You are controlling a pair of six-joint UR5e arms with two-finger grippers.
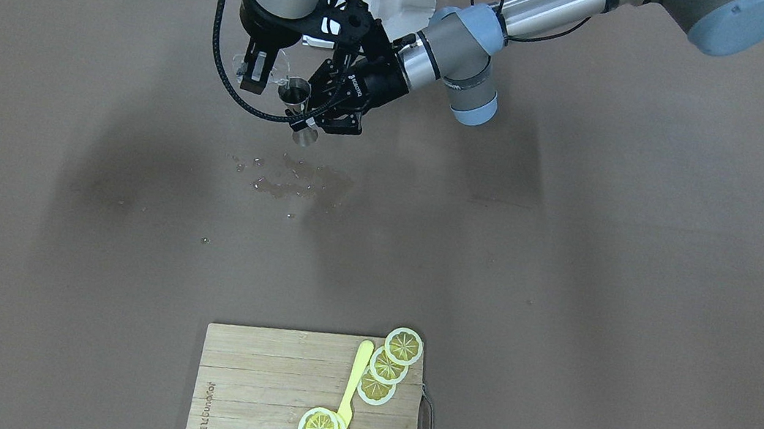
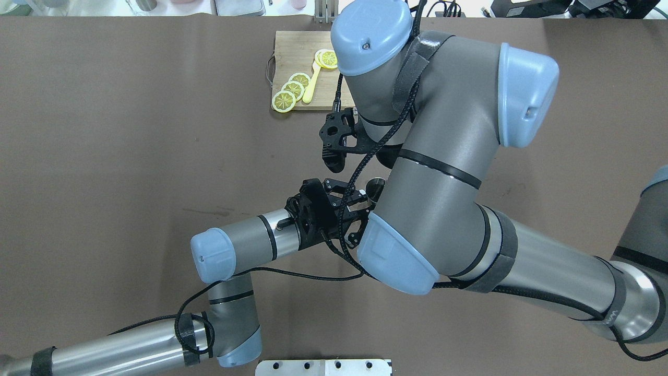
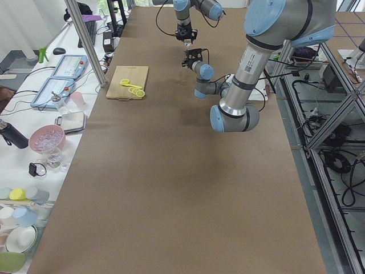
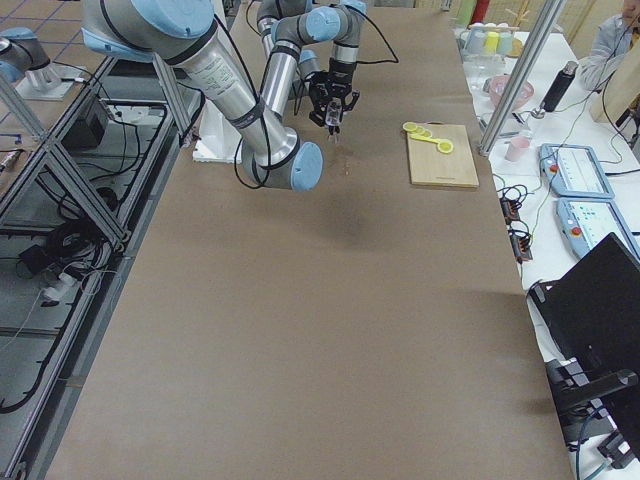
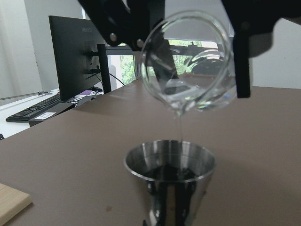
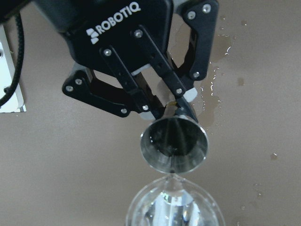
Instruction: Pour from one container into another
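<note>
You have the left pincer [image 6: 178, 104] clenched around the narrow waist of the small steel double-cone measuring cup [image 6: 174, 143]. It holds the cup upright over the brown table [image 1: 603, 273], open mouth up. The right pincer [image 1: 260, 73] is grasping the clear round glass beaker [image 5: 190, 61] and has it tipped over, with its lip just above and close beside the steel cup's rim. In the left wrist view you can see a thin stream of clear liquid [image 5: 180, 132] falling from that lip into the cup. Some liquid lies in the cup's bowl, and a little remains in the lowest part of the glass. On the table near the two pincers there is a shallow wet puddle with scattered droplets [image 1: 298, 181]. Well apart from it, at the table's far edge from the robot, lies a rectangular wooden cutting board [image 1: 256, 382]. It carries three overlapping yellow lemon slices [image 1: 388, 367] in a row and a pale yellow plastic utensil [image 1: 355, 377]. A fourth slice sits on the utensil's end.
</note>
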